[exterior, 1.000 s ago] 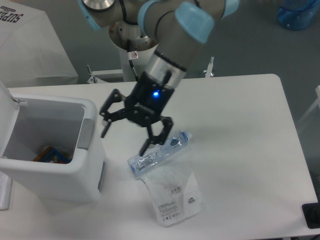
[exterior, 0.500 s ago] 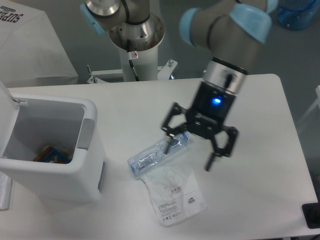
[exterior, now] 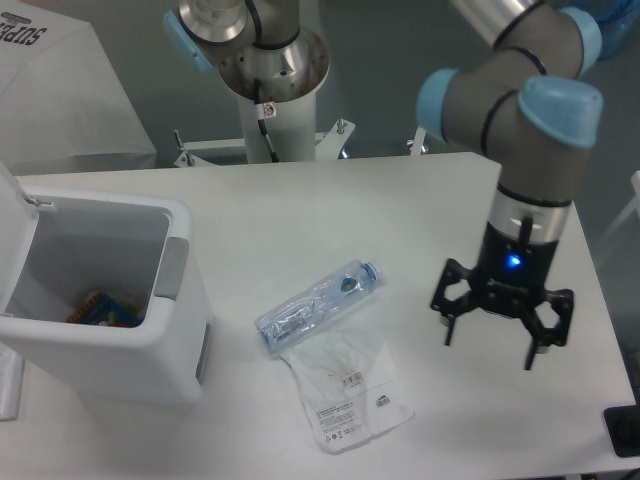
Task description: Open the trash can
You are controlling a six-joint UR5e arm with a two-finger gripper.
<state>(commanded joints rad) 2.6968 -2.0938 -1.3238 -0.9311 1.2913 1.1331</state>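
Observation:
The white trash can (exterior: 110, 345) stands at the table's left front. Its lid (exterior: 14, 215) is swung up at the left edge, so the inside shows, with some coloured items at the bottom. A grey latch button (exterior: 171, 267) sits on its right wall. My gripper (exterior: 490, 342) is open and empty, hanging over the right side of the table, far to the right of the can.
A crushed clear plastic bottle (exterior: 317, 304) with a blue cap lies mid-table. A clear plastic bag (exterior: 348, 391) lies just in front of it. A dark object (exterior: 624, 430) sits at the table's front right corner. The arm's base (exterior: 268, 80) stands behind the table.
My gripper has swung from beside the trash can, over the bottle, to the right side of the table. It stayed open. The can, bottle and bag have not moved.

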